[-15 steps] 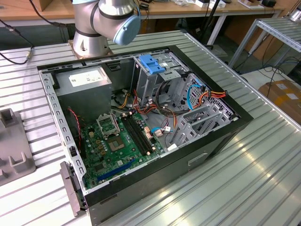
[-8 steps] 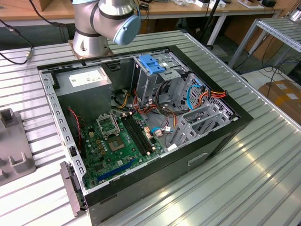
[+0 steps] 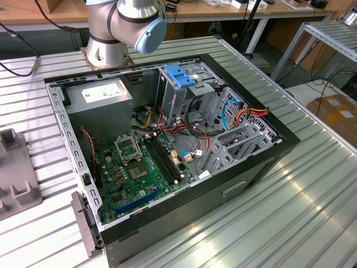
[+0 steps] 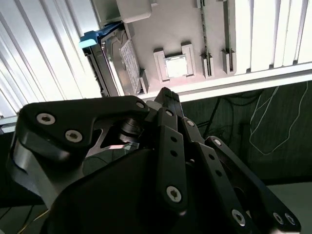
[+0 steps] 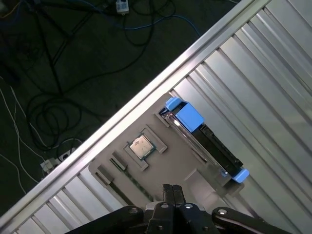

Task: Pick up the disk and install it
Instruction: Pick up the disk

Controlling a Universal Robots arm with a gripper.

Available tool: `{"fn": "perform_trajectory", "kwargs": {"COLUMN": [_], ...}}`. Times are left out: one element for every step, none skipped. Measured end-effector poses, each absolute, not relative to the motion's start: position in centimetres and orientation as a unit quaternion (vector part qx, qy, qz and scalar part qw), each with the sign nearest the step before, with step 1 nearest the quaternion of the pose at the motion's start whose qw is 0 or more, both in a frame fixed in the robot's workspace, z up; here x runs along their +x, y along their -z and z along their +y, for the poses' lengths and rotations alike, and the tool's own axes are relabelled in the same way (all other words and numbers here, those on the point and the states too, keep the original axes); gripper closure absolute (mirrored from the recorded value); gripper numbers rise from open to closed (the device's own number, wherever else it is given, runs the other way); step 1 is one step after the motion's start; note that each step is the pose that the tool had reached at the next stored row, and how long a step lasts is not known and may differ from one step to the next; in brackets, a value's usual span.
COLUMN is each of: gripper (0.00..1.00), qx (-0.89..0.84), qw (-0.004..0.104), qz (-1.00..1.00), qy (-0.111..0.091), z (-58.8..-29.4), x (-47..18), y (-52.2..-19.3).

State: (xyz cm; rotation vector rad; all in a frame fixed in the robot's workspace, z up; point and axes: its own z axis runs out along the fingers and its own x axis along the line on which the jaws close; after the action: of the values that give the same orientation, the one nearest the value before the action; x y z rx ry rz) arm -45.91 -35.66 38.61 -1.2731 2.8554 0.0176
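Hovering gripper [image 5: 170,189]: shut tight, tips touching, nothing held; above the tray [image 5: 183,163], near the disk [image 5: 209,144] but not touching it.
Disk: up on its edge in a slot of the tray, blue rails [image 5: 187,116] at both ends; same in the second wrist view [image 4: 112,63].
Tray: grey, flat on the ribbed table [image 3: 290,212], close to the table's edge; at the exterior view's left edge too [image 3: 14,167].
Chip [image 5: 141,146]: small and square, flat in its own pocket of the tray, near the disk but apart.
Case [image 3: 167,139]: big, open on top, on the table, well apart from the tray.
Arm [image 3: 125,22]: base at the far side of the case in the exterior view.
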Motion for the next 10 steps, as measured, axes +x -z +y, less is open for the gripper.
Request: {"fn": "perform_trajectory", "kwargs": {"gripper": [0.9,0.9,0.9,0.9,0.9,0.9,0.9,0.9,0.9,0.9], "qx": [-0.411,-0.414,-0.415,-0.418,-0.42,-0.423,-0.426,-0.43,-0.432,-0.434], "qw": [0.008,0.008,0.008,0.007,0.007,0.007,0.007,0.007,0.007,0.007], "qz": [0.912,0.91,0.91,0.908,0.907,0.906,0.904,0.903,0.902,0.901], "qy": [-0.006,-0.006,-0.006,-0.006,-0.005,-0.005,-0.005,-0.005,-0.005,-0.005], "z": [-35.66,-35.66,-35.66,-35.66,-35.66,-35.66,-35.66,-35.66,-35.66,-35.66], "x": [-45.91,-45.91,-45.91,-45.91,-45.91,-45.91,-45.91,-45.91,-45.91,-45.91], "y": [-38.61,-38.61,-38.61,-38.61,-38.61,-38.61,-38.61,-38.61,-38.61,-38.61]}}
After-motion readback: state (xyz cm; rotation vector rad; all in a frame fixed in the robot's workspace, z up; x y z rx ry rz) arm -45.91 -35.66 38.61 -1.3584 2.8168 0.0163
